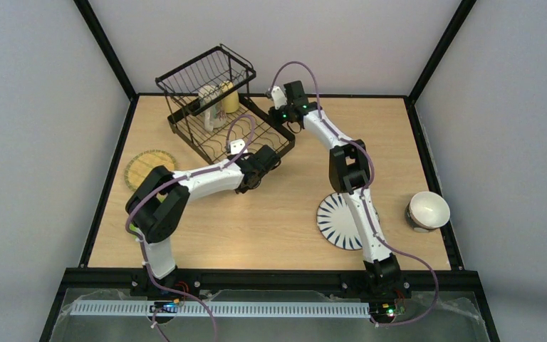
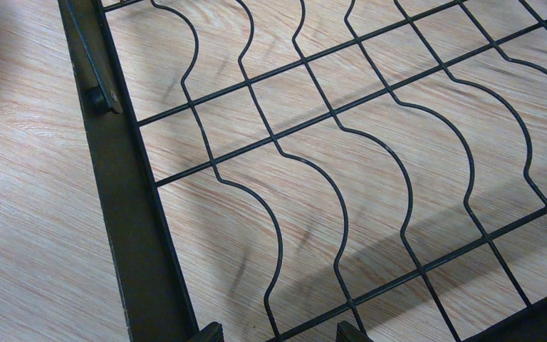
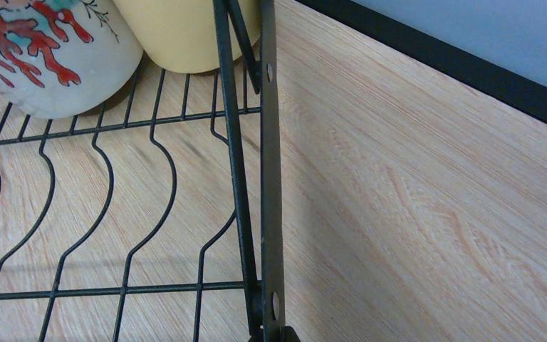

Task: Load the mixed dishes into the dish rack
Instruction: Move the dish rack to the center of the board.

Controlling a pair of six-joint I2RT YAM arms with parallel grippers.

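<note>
The black wire dish rack (image 1: pixel 206 146) stands at the back left, its lower tier holding a beige mug with red coral print (image 3: pixel 43 57) and a yellow mug (image 3: pixel 178 35). My left gripper (image 2: pixel 279 335) is open low over the rack's near corner (image 1: pixel 271 157), its fingertips (image 2: pixel 210 333) either side of a curved divider wire (image 2: pixel 278 242). My right gripper (image 3: pixel 278 335) is shut on the rack's flat side rail (image 3: pixel 267 178) at the far right edge (image 1: pixel 278 96). The yellow woven-look plate (image 1: pixel 149 169), the striped white plate (image 1: pixel 335 221) and a small bowl (image 1: pixel 427 210) lie on the table.
The right arm (image 1: pixel 360 206) crosses over the striped plate. A lime-green sliver (image 1: pixel 133 228) shows under the left arm's elbow. Black frame posts and grey walls border the wooden table (image 1: pixel 278 221). The bowl sits near the right edge.
</note>
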